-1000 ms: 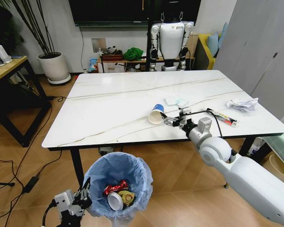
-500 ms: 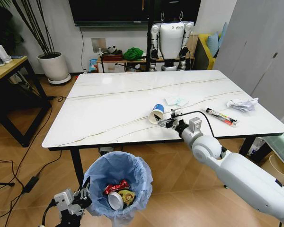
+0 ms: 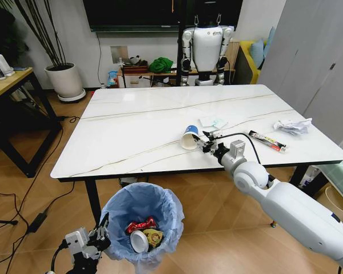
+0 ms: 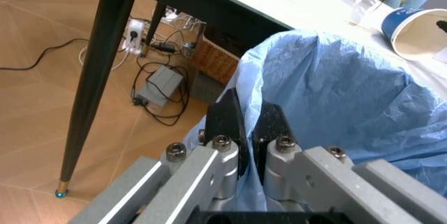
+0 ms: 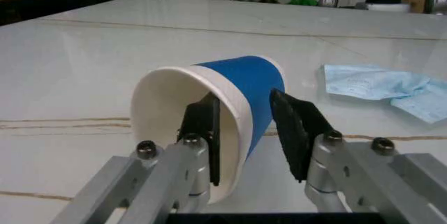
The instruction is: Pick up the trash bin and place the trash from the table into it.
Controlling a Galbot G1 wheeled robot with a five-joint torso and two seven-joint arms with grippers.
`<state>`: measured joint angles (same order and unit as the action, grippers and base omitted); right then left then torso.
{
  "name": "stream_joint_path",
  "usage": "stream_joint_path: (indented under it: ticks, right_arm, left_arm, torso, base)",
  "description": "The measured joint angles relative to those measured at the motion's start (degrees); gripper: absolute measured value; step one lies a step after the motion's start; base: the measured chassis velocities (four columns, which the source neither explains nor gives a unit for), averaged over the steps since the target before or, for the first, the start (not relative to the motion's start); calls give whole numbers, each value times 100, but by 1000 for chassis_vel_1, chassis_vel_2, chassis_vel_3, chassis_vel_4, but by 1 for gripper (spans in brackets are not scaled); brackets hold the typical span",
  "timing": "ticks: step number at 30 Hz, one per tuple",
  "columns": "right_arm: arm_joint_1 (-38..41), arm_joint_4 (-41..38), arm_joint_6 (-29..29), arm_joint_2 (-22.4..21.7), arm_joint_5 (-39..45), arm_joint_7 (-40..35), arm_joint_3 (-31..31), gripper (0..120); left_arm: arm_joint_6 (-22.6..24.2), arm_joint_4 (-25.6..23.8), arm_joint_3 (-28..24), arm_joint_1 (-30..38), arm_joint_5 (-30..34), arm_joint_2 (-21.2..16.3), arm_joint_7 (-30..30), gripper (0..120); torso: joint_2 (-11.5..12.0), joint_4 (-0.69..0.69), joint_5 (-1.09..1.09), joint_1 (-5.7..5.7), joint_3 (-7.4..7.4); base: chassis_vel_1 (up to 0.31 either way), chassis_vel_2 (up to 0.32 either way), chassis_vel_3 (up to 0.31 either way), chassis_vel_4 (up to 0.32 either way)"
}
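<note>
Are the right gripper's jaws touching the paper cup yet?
Cannot tell. In the right wrist view the right gripper straddles the paper cup wall, one jaw inside, one outside, but contact isn't plain.

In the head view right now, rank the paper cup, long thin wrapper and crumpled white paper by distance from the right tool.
1. Paper cup: at the right tool, one finger inside its rim.
2. Long thin wrapper: farther right on the table.
3. Crumpled white paper: near the table's right edge.

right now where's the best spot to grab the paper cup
By its rim wall. The paper cup lies on its side on the table, mouth facing the right claw, so one finger goes inside and the other outside, coming in level from the open end.
</note>
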<state>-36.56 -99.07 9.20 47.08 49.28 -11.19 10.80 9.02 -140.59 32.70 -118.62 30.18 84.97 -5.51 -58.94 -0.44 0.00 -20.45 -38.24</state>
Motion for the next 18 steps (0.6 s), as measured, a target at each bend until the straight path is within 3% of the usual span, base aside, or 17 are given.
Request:
stream_joint_path:
  ticks: [7,14,18]
  right_arm:
    - [-22,-15,-17,-30,-1,9,-20,0]
    - [-85,-45,-50,-87,13,21,-95,0]
    - [-333,-203,-155,-301,170,231,-475,0]
  left_arm:
    - [3,13,-13,11,7,-15,-2,0]
    - [8,13,-55,30,52,-59,-6,0]
    - [8,23,-122,65,153,-151,-21,0]
  torso:
    - [0,0,0,0,0]
    - [-1,1,0,0,0]
    - [-1,3,2,0,0]
  base:
    - [0,0,0,0]
    - [0,0,0,0]
    - [0,0,0,0]
